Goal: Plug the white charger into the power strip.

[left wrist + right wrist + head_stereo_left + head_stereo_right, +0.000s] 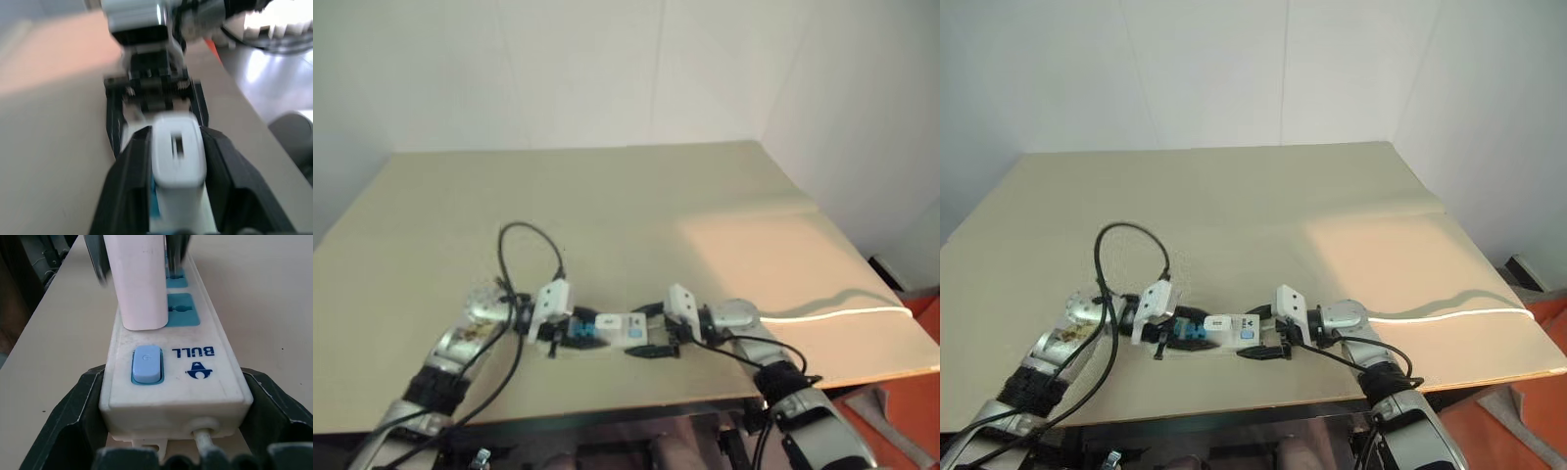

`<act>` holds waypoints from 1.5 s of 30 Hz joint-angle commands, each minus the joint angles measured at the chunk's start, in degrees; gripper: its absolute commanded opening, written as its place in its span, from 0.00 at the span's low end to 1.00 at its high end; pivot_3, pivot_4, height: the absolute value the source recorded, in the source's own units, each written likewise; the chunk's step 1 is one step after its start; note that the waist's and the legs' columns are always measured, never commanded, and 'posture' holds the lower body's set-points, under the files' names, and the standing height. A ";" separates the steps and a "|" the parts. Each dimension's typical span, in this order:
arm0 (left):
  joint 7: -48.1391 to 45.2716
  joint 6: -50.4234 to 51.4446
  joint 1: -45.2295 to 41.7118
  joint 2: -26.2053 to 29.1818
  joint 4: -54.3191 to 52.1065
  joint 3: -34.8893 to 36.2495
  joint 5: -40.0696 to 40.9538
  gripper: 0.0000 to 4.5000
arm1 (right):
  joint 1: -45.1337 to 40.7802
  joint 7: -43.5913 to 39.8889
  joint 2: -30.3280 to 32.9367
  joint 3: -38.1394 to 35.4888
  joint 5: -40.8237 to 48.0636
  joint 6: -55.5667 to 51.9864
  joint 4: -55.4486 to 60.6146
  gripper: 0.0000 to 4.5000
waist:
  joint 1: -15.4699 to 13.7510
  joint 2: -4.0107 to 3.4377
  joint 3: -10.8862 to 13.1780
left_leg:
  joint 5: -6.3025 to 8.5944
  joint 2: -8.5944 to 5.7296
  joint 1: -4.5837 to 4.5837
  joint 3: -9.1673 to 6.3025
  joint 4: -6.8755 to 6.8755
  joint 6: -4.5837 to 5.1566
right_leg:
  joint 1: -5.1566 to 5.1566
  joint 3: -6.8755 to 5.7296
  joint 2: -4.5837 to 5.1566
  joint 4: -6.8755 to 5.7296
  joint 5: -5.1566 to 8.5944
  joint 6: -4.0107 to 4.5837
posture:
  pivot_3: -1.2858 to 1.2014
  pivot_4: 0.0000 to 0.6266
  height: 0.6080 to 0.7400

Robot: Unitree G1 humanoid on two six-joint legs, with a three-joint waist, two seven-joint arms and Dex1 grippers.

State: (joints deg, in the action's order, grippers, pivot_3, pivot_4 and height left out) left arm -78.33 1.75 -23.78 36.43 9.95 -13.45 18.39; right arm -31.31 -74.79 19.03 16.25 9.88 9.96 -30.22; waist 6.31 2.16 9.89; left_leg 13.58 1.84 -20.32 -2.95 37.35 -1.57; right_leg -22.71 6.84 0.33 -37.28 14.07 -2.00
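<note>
The power strip [215, 382], a long white bar with blue sockets and a blue switch, lies near the table's front edge. My right gripper [173, 378] is shut on its switch end, one black finger [83, 401] against each side. The white charger [139, 284] stands upright on the socket nearest the switch. My left gripper [177, 134] reaches in from the strip's other end and is opening off the charger [178, 156], with a finger [132, 186] loosening along each flank. From the head, both grippers meet at the strip [607, 331].
The tan table [607, 196] stretches away behind the strip to a white wall. The strip's pale cord [832, 313] runs off to the right across the table. A black cable loop [529, 235] rises from my left wrist. The front edge [636, 406] is close below the strip.
</note>
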 commanded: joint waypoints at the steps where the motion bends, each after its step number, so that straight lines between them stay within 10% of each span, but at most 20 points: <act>1: -1.38 0.74 -0.05 -0.20 0.25 0.45 0.26 0.71 | 0.38 -0.62 0.57 0.96 -1.72 -0.30 -0.85 0.76 | -0.44 0.00 0.00 | 0.00 -0.01 0.02 0.00 0.00 0.00 | 0.04 0.00 0.01 0.05 0.00 0.00 | 0.52 0.24 1.00; 5: -1.62 1.66 -0.55 -1.01 -0.19 1.65 1.36 1.00 | -0.03 -0.37 0.13 0.97 -2.05 0.54 -1.62 0.76 | -0.55 0.00 0.00 | 0.00 -0.01 0.03 0.06 0.00 0.00 | 0.05 0.06 0.03 0.08 -0.02 -0.03 | 0.52 0.24 1.00; 11: -0.73 4.48 -2.09 -0.77 -3.97 4.95 4.17 1.00 | -1.11 -1.13 -0.13 0.55 -1.57 1.18 -2.93 0.99 | -0.48 0.04 0.04 | 0.00 0.00 0.01 0.05 -0.03 0.00 | 0.00 0.05 0.01 0.08 -0.02 -0.03 | 0.52 0.24 1.00; 34: -1.43 4.30 8.27 12.72 -12.19 18.46 6.68 1.00 | 11.17 -0.07 22.13 -15.67 9.19 -11.52 25.81 0.99 | -1.80 -0.05 0.51 | -0.01 -0.05 -1.73 0.04 0.17 0.01 | -1.58 -0.03 0.13 0.13 -0.16 -0.02 | 0.52 0.24 1.00; 45: -2.62 4.62 26.31 19.83 -16.34 33.32 9.96 1.00 | 23.95 -1.48 32.07 -25.96 15.80 -17.30 34.42 0.99 | -2.34 -0.19 0.71 | 0.00 -0.01 -1.74 0.13 0.26 0.01 | -1.57 -0.02 0.16 0.14 -0.15 -0.05 | 0.52 0.24 1.00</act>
State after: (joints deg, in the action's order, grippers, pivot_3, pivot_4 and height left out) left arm -80.70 6.45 2.10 54.96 -4.42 16.99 27.14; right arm -7.68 -75.35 50.13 -7.77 23.92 -6.79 2.16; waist 3.97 1.97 10.59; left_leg 13.58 1.84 -22.02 -2.82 37.64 -1.56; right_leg -24.26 6.81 0.48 -37.14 13.92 -2.05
